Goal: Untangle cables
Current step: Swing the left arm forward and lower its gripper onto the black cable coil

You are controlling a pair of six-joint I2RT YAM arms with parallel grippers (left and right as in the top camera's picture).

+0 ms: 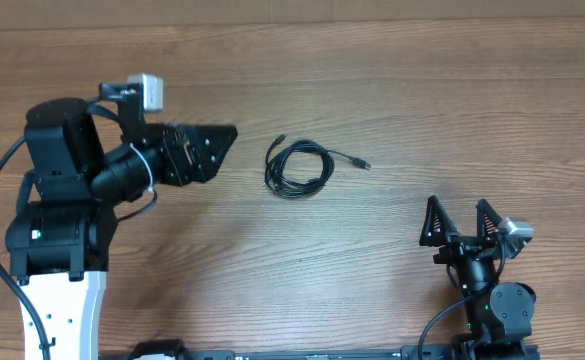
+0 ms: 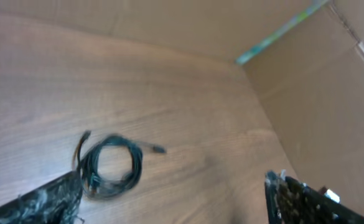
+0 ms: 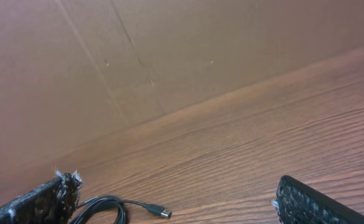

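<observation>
Even soft lighting, faint shadows, left wrist view motion-blurred

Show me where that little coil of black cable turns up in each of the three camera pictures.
Overhead: the coiled cable lies near the middle of the wooden table.
Left wrist: coiled cable at lower left.
Right wrist: coiled cable at the bottom left edge, partly cut off.
Shared landmark: its plug end sticking straight out of the coil.

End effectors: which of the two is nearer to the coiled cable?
The left end effector, close beside the cable; the right end effector stands farther off.
</observation>
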